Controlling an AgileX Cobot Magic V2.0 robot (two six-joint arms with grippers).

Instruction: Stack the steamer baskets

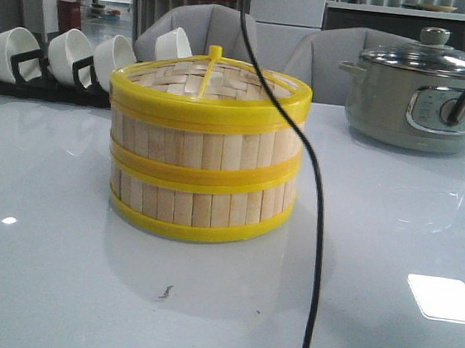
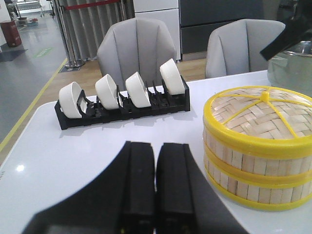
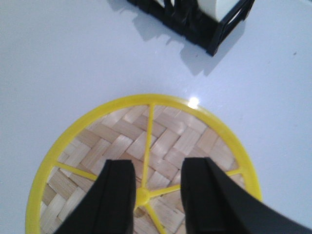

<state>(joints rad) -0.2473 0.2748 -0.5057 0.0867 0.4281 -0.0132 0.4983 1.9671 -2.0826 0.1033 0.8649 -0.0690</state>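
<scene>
Spreading across every view is the glossy white table [image 1: 54, 288], the largest thing before us, and on it, near the middle, we find the two round bamboo-slat steamer baskets with bright yellow rims [image 1: 205, 150] already one on top of the other, walls lined up and a woven lid with yellow spokes [image 2: 261, 109] closing the upper one; we judge the stacking itself done, since the pair stands squarely with no overhang. To the far right sits one grey-green electric pot with a glass lid [image 1: 425, 86], well apart from the stack, seemingly only a bystander to the task. At the far left one black dish rack [image 2: 122, 109] holds four white ceramic bowls [image 2: 139, 90] on edge, tilted so that they stay in their slots. One black cable [image 1: 314, 232] hangs down in front of the front camera, crossing the right side of the stack. Our right gripper [image 3: 157, 195] moves above the lid's yellow hub, its two black fingers narrowly parted on either side of the centre spoke and holding nothing. Our left gripper [image 2: 156, 185] waits to the left of the baskets, fingers nearly closed, out of the way.
</scene>
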